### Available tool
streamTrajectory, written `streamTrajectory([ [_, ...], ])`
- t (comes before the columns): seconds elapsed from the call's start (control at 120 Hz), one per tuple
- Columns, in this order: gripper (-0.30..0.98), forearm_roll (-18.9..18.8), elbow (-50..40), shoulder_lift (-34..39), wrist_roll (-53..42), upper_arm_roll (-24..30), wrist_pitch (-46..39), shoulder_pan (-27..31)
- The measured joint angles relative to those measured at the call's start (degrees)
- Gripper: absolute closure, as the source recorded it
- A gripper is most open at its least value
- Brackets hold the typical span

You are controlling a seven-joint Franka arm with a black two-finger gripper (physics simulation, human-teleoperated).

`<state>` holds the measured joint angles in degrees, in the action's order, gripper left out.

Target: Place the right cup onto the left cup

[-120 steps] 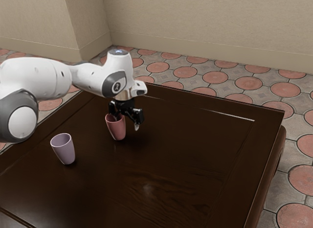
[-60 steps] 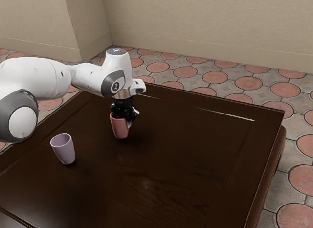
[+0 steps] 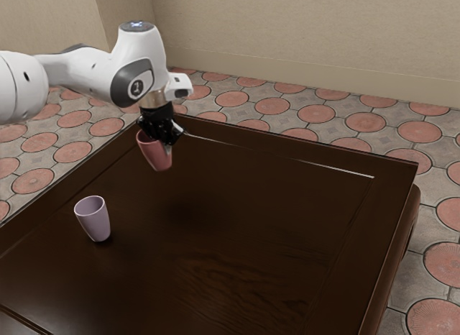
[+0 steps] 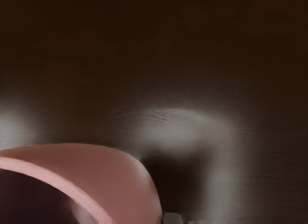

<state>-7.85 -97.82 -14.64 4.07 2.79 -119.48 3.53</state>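
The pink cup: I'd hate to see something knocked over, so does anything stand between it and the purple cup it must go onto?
Nothing visible does: the gripper holds the pink cup above the table, and the purple cup stands upright, its mouth uncovered.

Smooth, softly shining pink cup [image 3: 156,157], plastic or ceramic in look, shows a rounded lip above the dark, polished wood of the bench [image 3: 244,220], where grain runs through a low sheen and pale glare blurs across the finish. The lilac cup [image 3: 95,221] is smooth and nearly matt. Glossy white casing with dark grey panels covers the arm [image 3: 72,72]; the claw [image 3: 164,142] is black with a slight shine. The tiled floor [image 3: 316,113] looks matt and stone-like, the wall [image 3: 287,40] flat and matt
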Motion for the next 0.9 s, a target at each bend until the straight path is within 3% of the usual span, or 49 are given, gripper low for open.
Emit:
streamTrajectory([
  [0.1, 0.76, -0.13, -2.45, 7.02, 0.1, -0.29, 3.41, -0.08],
  [0.267, 0.76, -0.51, -6.2, 12.83, 0.28, -4.29, 8.69, -0.54],
  [0.417, 0.76, -1.51, -6.7, 12.78, 0.05, -7.96, 10.8, 0.27],
  [0.725, 0.76, -1.38, -4.48, 5.65, -1.35, -10.82, 9.27, 1.04],
  [0.9, 0.76, -1.12, -11.64, 11.48, -0.9, -10.81, 8.51, 0.77],
])
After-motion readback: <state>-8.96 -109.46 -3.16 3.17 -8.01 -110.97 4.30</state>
